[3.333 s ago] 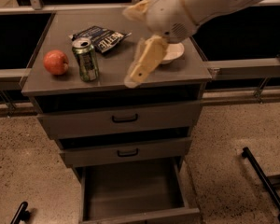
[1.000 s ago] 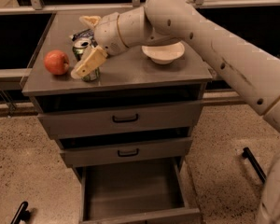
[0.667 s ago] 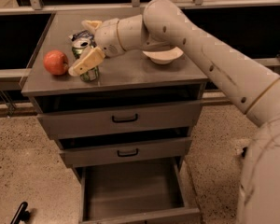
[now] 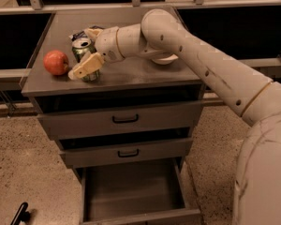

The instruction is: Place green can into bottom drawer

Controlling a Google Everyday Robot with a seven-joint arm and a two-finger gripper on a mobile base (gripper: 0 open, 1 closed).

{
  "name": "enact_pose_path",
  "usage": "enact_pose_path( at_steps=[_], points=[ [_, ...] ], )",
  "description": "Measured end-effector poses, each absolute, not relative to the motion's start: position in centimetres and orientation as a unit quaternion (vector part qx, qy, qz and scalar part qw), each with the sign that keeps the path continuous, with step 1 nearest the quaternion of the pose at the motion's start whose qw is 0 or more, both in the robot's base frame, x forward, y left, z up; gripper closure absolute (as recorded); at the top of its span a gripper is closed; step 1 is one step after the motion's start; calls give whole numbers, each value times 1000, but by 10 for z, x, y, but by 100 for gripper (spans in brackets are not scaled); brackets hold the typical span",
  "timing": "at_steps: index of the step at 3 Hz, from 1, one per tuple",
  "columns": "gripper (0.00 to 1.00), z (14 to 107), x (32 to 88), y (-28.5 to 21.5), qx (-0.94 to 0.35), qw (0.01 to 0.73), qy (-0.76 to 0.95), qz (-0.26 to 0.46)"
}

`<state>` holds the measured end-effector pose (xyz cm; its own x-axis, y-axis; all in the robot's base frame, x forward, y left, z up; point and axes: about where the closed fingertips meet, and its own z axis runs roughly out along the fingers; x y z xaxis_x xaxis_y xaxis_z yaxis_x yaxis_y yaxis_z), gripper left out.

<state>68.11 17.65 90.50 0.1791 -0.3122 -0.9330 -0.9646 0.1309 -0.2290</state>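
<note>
The green can [image 4: 83, 45] stands upright on the left of the grey cabinet top [image 4: 131, 74], its silver top showing. My gripper [image 4: 85, 51] straddles the can, open: one finger [image 4: 86, 66] lies across its front and hides its lower body, and the other finger [image 4: 92, 32] is behind it. The bottom drawer [image 4: 131, 191] is pulled out at the foot of the cabinet, a plain grey tray with nothing in it.
A red apple [image 4: 55, 62] sits just left of the can. A dark snack bag [image 4: 77, 33] lies behind the can. A white bowl [image 4: 165, 59] shows under my arm. The two upper drawers [image 4: 125, 119] with black handles are closed. A black object [image 4: 20, 213] lies on the floor at lower left.
Since 3.3 s ago my arm has swung left from above the bowl and lowered the gripper around the can. In the last second it has barely moved.
</note>
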Motion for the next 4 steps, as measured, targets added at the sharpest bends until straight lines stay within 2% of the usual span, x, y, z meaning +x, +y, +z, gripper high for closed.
enact_pose_path(
  at_steps=[2, 3, 4],
  points=[
    [0, 890, 682, 181, -562, 520, 551, 332],
    [18, 893, 681, 192, -552, 532, 537, 351],
    [41, 894, 677, 207, -548, 535, 529, 367]
  ],
)
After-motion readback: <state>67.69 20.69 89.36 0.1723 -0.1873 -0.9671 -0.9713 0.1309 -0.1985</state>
